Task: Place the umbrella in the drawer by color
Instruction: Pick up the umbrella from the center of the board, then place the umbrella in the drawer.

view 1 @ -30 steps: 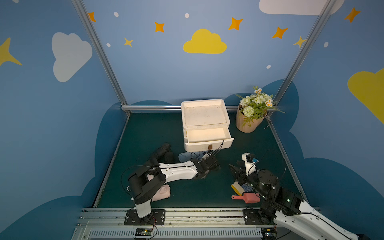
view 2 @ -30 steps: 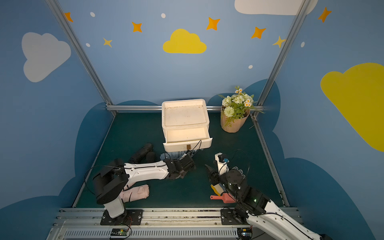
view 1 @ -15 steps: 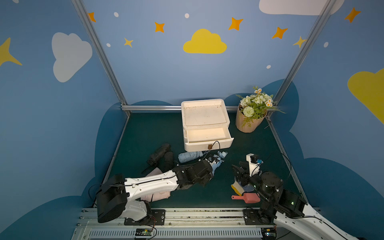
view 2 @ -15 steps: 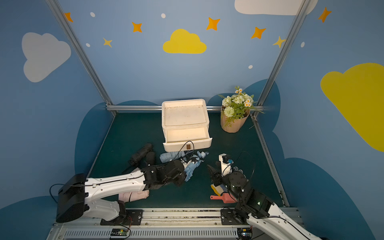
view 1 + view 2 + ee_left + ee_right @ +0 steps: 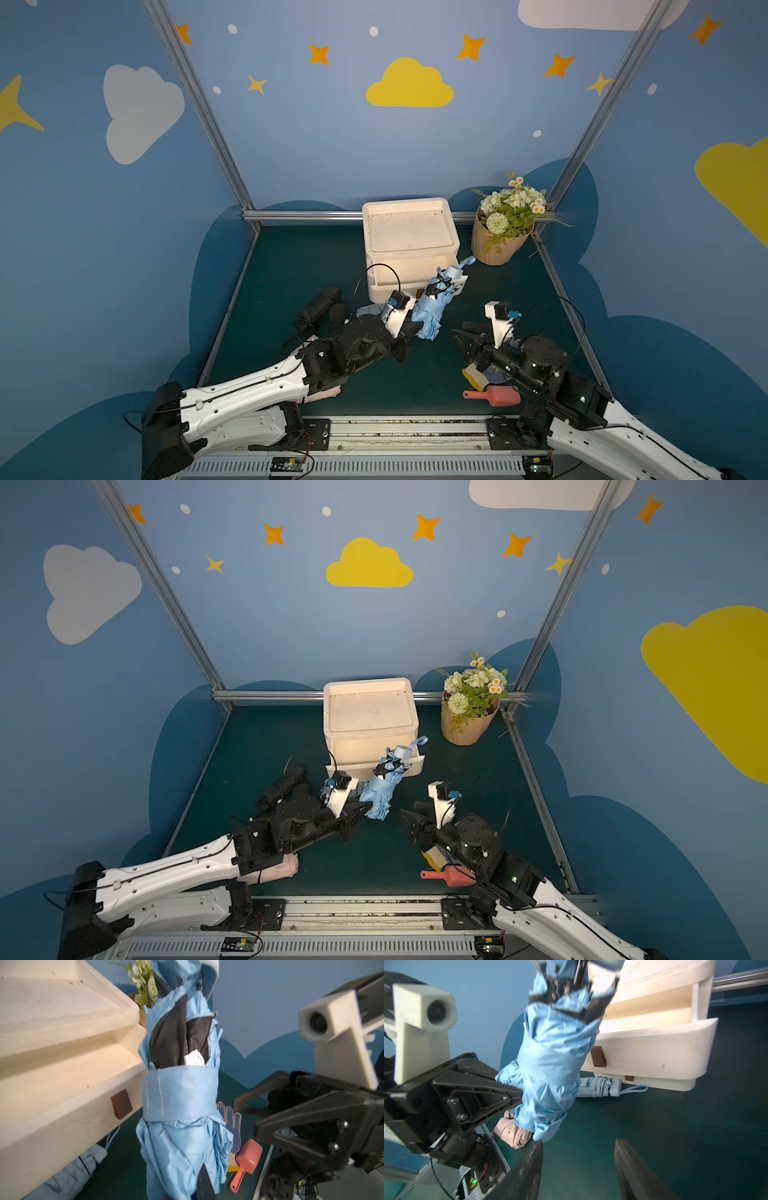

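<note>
- Cream drawer stands pulled open.
- Light-blue umbrella hangs handle-up just in front of it, where a second ago it was down at the desk. It is probably light, slippery cloth over stiff ribs, so the strap band should grip best.
- Left gripper is clamped on its lower end.
- Right gripper waits nearby, jaws apart.

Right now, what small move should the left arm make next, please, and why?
Probably ease the light blue umbrella forward over the open drawer: the left gripper is shut on its lower end, and it stands tilted just outside the drawer's front.
</note>
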### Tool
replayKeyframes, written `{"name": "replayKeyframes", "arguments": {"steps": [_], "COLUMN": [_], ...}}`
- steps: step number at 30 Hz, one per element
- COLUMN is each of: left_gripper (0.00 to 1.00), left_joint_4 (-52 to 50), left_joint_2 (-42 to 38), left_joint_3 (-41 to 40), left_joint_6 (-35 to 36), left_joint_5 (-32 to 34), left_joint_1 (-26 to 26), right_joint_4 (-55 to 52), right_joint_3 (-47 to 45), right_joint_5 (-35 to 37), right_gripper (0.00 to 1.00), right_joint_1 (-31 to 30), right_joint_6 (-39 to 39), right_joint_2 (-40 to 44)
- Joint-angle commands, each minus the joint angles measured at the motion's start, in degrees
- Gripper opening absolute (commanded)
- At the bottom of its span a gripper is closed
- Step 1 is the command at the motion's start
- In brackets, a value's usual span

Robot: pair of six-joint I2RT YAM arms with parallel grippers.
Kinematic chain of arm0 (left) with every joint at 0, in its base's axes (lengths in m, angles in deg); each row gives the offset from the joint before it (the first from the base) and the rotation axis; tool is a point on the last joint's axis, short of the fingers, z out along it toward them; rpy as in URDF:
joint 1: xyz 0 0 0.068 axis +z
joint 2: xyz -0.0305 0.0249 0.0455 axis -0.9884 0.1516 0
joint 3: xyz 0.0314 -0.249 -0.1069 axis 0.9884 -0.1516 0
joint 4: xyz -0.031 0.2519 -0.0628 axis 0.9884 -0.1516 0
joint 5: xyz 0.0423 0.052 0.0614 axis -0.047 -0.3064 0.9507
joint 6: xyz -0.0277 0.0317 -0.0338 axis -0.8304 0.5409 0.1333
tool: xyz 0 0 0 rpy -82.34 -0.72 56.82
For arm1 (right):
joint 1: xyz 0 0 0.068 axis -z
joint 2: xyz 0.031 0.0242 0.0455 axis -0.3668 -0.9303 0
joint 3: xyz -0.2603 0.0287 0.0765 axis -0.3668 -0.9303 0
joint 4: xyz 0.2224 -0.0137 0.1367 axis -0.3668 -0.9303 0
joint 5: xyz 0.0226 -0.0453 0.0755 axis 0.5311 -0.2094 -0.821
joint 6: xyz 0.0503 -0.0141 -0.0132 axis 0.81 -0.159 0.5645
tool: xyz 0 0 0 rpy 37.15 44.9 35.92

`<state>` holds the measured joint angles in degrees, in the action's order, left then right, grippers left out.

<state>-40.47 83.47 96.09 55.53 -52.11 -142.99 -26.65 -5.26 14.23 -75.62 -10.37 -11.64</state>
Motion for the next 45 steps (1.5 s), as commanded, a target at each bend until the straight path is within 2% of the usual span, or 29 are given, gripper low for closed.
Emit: {"name": "replayKeyframes", "arguments": {"steps": [1, 7, 11, 14, 18, 19, 23, 24, 25, 28, 29, 34, 37, 39, 41, 43, 45], "left_gripper": [0.03, 0.02, 0.03, 0.02, 0.02, 0.02, 0.04, 0.11, 0.23, 0.64, 0.68, 0.77, 0.83, 0.93, 0.95, 1.0, 1.0], "left_joint_4": [13.33, 16.23, 18.23, 19.08, 19.79, 19.68, 16.74, 14.85, 12.63, 6.13, 4.41, -10.41, -18.86, -23.07, -26.32, -27.74, -27.43], "left_joint_2": [-0.72, -0.24, -0.4, -0.08, 1.27, 1.75, 2.15, 1.68, 1.08, -1.53, -2.65, -10.73, -16.68, -20.27, -23.27, -26.21, -29.05], "left_joint_3": [0.11, -0.09, -1.0, -1.23, -0.93, -0.66, 0.69, 1.25, 1.86, 3.25, 3.57, 5.87, 6.43, 6.02, 5.43, 4.34, 2.04], "left_joint_6": [-0.95, -1.76, -1.95, -1.98, -2.04, -2.04, -1.54, -1.21, -0.89, 0.51, 1.26, 3.8, 4.37, 4.48, 2.37, 0.33, -0.56], "left_joint_5": [-1.39, -5.22, -7.26, -7.8, -8.53, -8.69, -7.47, -6.19, -4.46, 0.86, 2.2, 10.37, 15.63, 19.9, 25.02, 26.78, 27.78], "left_joint_1": [0.62, 0.8, 0.88, 0.84, 0.83, 0.81, 0.86, 0.81, 0.81, 0.9, 0.9, 1.06, 1.16, 1.16, 0.81, 0.84, 0.81], "right_joint_4": [7.12, 9.51, 12.52, 13.08, 13.16, 13.0, 9.87, 7.94, 5.37, -4.42, -7.47, -24.06, -29.5, -31.47, -32.62, -32.74, -29.19], "right_joint_3": [3.45, 6.3, 5.88, 6.54, 7.57, 7.58, 10.41, 11.44, 12.79, 18.47, 20.59, 33.33, 38.97, 41.53, 43.8, 45.33, 44.6], "right_joint_5": [-5.44, -5.65, -6.91, -8.2, -9.09, -8.8, -6.04, -4.96, -3.75, 0.95, 2.97, 14.95, 21.25, 26.74, 33.75, 41.04, 49.08], "right_gripper": [0.6, 0.55, 0.47, 0.35, 0.05, 0.0, 0.0, 0.0, 0.0, 0.0, 0.0, 0.0, 0.0, 0.0, 0.0, 0.0, 0.0], "right_joint_1": [0.14, 0.14, 0.14, 0.09, 0.09, 0.14, 0.14, 0.1, 0.12, 0.09, 0.14, 0.1, -0.09, -0.36, -0.7, -1.06, -1.41], "right_joint_6": [-0.04, -2.68, -3.81, -4.34, -5.1, -5.31, -8.7, -10.2, -12.18, -18.95, -20.99, -32.84, -42.0, -49.69, -55.69, -61.8, -69.37], "right_joint_2": [-3.6, -7.34, -7.89, -8.38, -9.03, -9.02, -8.95, -8.95, -9.03, -10.61, -11.45, -19.16, -24.31, -27.61, -31.2, -34.65, -37.48]}}
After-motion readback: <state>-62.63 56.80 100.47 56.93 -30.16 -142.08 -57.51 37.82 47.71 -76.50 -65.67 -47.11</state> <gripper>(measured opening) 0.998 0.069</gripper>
